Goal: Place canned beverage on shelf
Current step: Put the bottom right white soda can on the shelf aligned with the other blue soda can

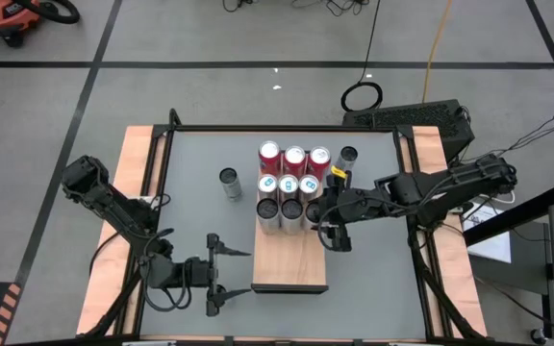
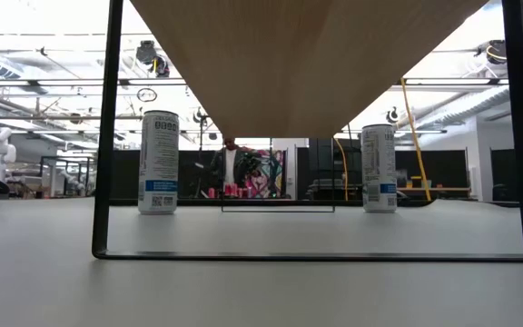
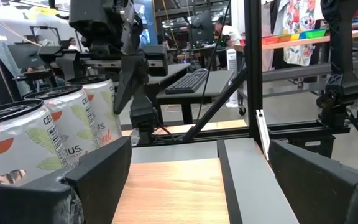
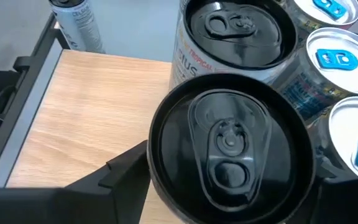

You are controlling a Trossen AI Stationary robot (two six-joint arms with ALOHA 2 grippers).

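- High view: I see the long light-brown wood-grain shelf (image 1: 289,258) with its dark rim at table centre. Its far half carries three rows of cans: red, blue-tabbed silver (image 1: 289,184), and black-topped (image 1: 290,209).
- The right gripper (image 1: 327,229) sits at the right end of the black-topped row, around the black-lidded beverage can (image 1: 315,210) on the shelf. I cannot tell from above whether its fingers press the can.
- The left gripper (image 1: 227,274) hovers just left of the shelf's near end, fingers spread wide, holding nothing.
- Two loose cans stand on the grey tabletop (image 1: 200,221): a silver one (image 1: 229,183) left of the shelf, a dark-topped one (image 1: 347,155) at the far right.
- Low view: the shelf's underside (image 2: 302,54) fills the top of the frame, on a thin black frame (image 2: 105,136). Two white cans (image 2: 158,162) (image 2: 379,168) stand upright on the table beyond.
- Left wrist view: left fingers (image 3: 98,177) are apart, with bare shelf board (image 3: 169,190) between them. White cans with orange print (image 3: 73,127) stand alongside, and the right arm (image 3: 126,62) is beyond them.
- Right wrist view: the black-lidded can (image 4: 229,146) sits upright between the right fingers (image 4: 120,171), one dark finger just beside its wall. I cannot tell whether they touch.
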